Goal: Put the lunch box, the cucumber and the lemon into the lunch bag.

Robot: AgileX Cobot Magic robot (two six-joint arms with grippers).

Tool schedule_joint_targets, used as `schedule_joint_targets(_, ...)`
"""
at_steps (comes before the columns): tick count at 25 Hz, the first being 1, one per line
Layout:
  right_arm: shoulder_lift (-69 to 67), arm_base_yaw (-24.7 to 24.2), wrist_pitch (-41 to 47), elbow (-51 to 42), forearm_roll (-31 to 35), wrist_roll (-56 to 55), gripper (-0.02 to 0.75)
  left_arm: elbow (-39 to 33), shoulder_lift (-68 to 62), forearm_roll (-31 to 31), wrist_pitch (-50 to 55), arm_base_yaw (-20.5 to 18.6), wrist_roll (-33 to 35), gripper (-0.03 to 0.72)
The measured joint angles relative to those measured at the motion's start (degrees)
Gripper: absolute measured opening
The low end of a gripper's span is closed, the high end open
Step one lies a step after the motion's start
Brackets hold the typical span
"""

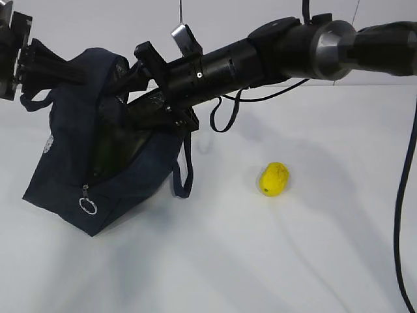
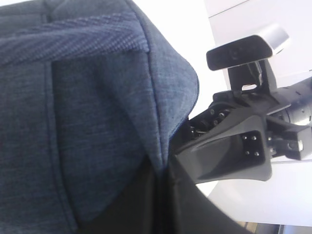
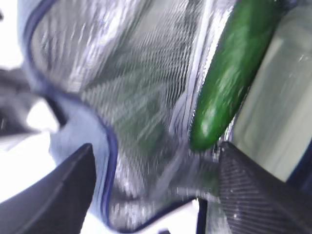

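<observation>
The navy lunch bag [image 1: 65, 163] stands at the left, tipped with its mouth toward the right. My left gripper [image 1: 78, 68] is shut on its upper rim, and navy fabric [image 2: 87, 97] fills the left wrist view. My right gripper [image 1: 133, 104] reaches into the mouth. Inside, its fingers [image 3: 58, 195] stand wide apart over the silvery lining [image 3: 136, 87], holding nothing. The dark green cucumber [image 3: 234, 73] lies loose in the bag just above the right finger. A pale green surface [image 3: 278, 107] beside it looks like the lunch box lid. The yellow lemon [image 1: 274, 178] sits on the table right of the bag.
The white table [image 1: 215, 261] spreads around the bag and lemon. A loop handle [image 1: 184, 173] hangs down the bag's right side, and the zipper ring [image 1: 88, 206] dangles at its front. A black cable [image 1: 404, 215] hangs at the far right.
</observation>
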State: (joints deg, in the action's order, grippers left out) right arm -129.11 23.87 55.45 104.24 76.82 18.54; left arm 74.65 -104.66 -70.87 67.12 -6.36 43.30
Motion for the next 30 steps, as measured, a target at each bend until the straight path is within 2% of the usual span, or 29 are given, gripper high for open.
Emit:
schedule_joint_targets(5,0.0,0.0,0.28,0.02,0.37,0.44,0.577,0.0,0.0,0.0,0.02,0.0,0.0,-0.008)
schedule_joint_targets(12,-0.1,-1.1,6.21,0.02,0.51,3.95,0.577,0.0,0.0,0.35,0.02,0.0,0.14,-0.008)
schedule_joint_targets(18,0.09,-1.44,11.96,0.11,-0.86,3.91,0.577,0.0,0.0,4.23,0.16,0.0,0.27,-0.008)
schedule_joint_targets(20,0.89,-1.44,12.31,0.36,-4.17,2.17,0.577,0.0,0.0,5.94,-0.48,0.0,0.27,-0.009)
schedule_joint_targets(23,3.1,-1.44,12.86,1.67,-12.5,-2.55,0.577,0.0,0.0,7.74,-0.72,0.0,0.27,-0.008)
schedule_joint_targets(30,7.37,-1.44,14.41,7.15,-40.43,-17.72,0.577,0.0,0.0,10.55,-2.1,0.0,0.31,-0.009)
